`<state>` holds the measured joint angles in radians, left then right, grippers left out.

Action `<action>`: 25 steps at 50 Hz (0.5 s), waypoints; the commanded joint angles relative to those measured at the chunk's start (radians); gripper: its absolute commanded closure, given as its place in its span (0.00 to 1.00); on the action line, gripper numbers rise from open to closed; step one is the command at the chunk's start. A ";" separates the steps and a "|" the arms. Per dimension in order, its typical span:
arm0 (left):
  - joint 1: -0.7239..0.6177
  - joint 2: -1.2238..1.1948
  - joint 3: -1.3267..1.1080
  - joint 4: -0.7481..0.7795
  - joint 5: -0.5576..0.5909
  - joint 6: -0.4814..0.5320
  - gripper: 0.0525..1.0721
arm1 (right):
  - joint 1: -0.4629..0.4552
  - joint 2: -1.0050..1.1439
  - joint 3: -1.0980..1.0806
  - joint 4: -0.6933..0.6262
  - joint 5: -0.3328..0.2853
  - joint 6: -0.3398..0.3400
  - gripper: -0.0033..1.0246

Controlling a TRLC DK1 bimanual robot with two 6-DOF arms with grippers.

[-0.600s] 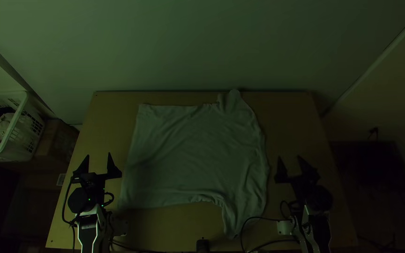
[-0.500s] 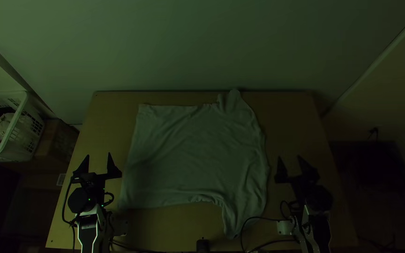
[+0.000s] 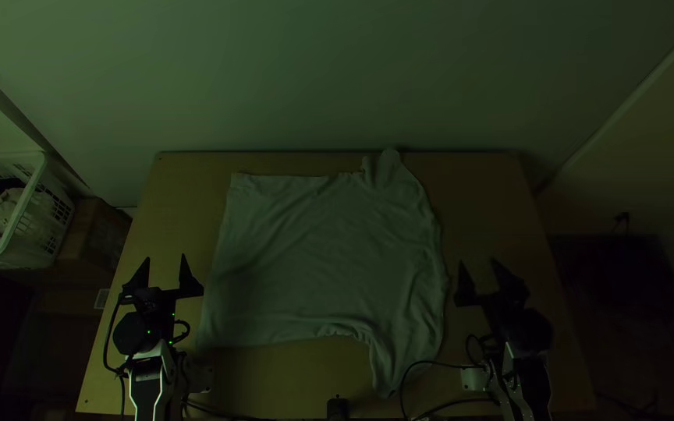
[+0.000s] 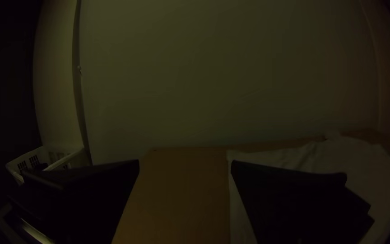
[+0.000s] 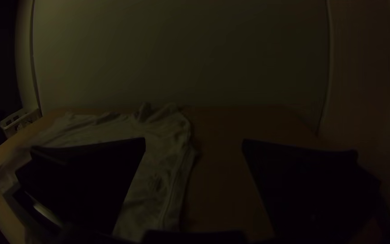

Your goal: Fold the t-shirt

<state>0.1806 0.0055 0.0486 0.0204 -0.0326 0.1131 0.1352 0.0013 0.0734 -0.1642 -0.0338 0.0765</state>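
The left claw (image 3: 165,257) is released, its two black fingers spread wide with bare wood between them. The right claw (image 3: 477,261) is likewise released, its fingers well apart and nothing between them. Both point toward the far side of the counter (image 3: 501,199).

The t-shirt (image 3: 321,249) lies between the two claws, spread out with soft wrinkles. Its straight hem side is just beside the left claw's inner finger, as seen from above, while the neck side is near the right claw. One sleeve (image 3: 388,171), somewhat bunched, sticks out to the counter's far edge, farther up than either claw. The other sleeve (image 3: 388,370) stretches toward the near edge, lower than both claws and on the inner side of the right one. A black cable (image 3: 438,362) curves across from below the right claw to this sleeve.

Off the counter, out past the left claw's outer side, stands a white basket (image 3: 43,226) with dark and pale clothes (image 3: 5,206) in it
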 commanded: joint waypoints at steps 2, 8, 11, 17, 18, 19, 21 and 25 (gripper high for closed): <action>0.003 -0.007 -0.046 -0.019 0.003 -0.007 0.04 | 0.004 -0.006 -0.014 0.000 0.005 0.022 0.04; 0.014 -0.009 -0.046 0.018 -0.010 -0.038 0.04 | -0.029 -0.006 -0.011 0.014 0.005 0.022 0.04; 0.014 -0.009 -0.030 0.023 -0.010 -0.036 0.04 | -0.043 -0.006 0.008 0.015 0.005 0.022 0.04; 0.017 -0.006 0.005 0.047 -0.010 -0.024 0.04 | -0.045 -0.006 0.058 0.023 0.005 0.020 0.04; 0.017 -0.006 0.011 0.055 -0.009 -0.016 0.04 | -0.045 -0.006 0.068 0.028 0.005 0.020 0.04; 0.014 -0.006 0.017 0.059 -0.009 -0.007 0.04 | -0.045 -0.004 0.081 0.028 0.005 0.020 0.04; 0.014 -0.006 0.036 0.082 -0.009 0.002 0.04 | -0.042 -0.004 0.106 0.034 0.005 0.016 0.04; 0.011 0.001 0.096 0.093 -0.006 0.003 0.04 | -0.039 -0.003 0.146 0.077 0.005 0.000 0.04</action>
<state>0.1921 0.0055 0.0643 0.0708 -0.0383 0.0986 0.0959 0.0017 0.1429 -0.1371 -0.0338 0.0776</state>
